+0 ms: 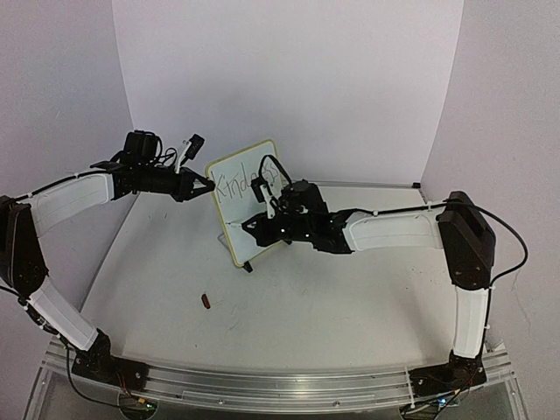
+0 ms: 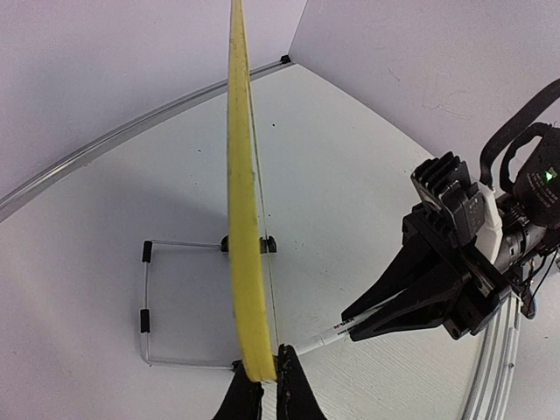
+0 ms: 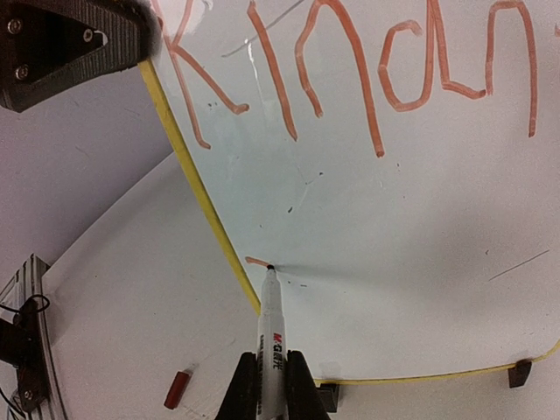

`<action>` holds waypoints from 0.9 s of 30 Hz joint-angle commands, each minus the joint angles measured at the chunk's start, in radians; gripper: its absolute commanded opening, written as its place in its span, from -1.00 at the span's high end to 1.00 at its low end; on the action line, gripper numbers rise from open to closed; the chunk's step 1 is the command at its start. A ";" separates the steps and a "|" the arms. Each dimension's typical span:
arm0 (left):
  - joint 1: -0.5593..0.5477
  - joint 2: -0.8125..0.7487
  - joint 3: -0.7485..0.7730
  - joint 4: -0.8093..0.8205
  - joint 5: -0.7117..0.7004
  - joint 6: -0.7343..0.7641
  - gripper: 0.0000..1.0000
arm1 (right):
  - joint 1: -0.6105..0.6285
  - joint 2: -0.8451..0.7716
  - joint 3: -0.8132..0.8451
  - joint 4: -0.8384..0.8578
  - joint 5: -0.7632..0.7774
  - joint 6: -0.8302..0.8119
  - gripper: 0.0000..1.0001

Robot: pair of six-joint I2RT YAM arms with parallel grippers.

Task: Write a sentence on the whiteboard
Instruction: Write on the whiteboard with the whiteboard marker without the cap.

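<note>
The whiteboard [image 1: 241,188] stands upright mid-table, yellow-framed. In the right wrist view the whiteboard [image 3: 420,227] shows the sentence [image 3: 350,79] in red-orange, reading "Kindn" on the top line, plus one short stroke low on the left. My left gripper [image 1: 206,186] is shut on the board's upper left edge; in the left wrist view [image 2: 261,385] the jaws pinch the yellow frame [image 2: 243,219]. My right gripper [image 1: 248,226] is shut on a white marker [image 3: 272,332], its tip touching the board at that short stroke. The marker also shows in the left wrist view [image 2: 337,332].
A red marker cap [image 1: 206,302] lies on the table in front of the board, also in the right wrist view [image 3: 177,389]. The board's wire stand [image 2: 166,302] with black feet sits behind it. White walls enclose the back and sides.
</note>
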 commanded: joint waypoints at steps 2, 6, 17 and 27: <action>-0.009 0.014 0.016 -0.046 -0.020 0.032 1.00 | -0.007 -0.025 -0.009 0.044 0.019 0.003 1.00; -0.010 0.016 0.017 -0.046 -0.020 0.032 1.00 | -0.007 -0.014 -0.020 0.038 -0.022 0.007 1.00; -0.010 0.017 0.018 -0.048 -0.021 0.033 1.00 | -0.007 0.004 -0.046 0.025 -0.032 0.017 1.00; -0.010 0.012 0.018 -0.049 -0.020 0.034 1.00 | -0.007 0.016 -0.017 0.018 -0.036 0.019 1.00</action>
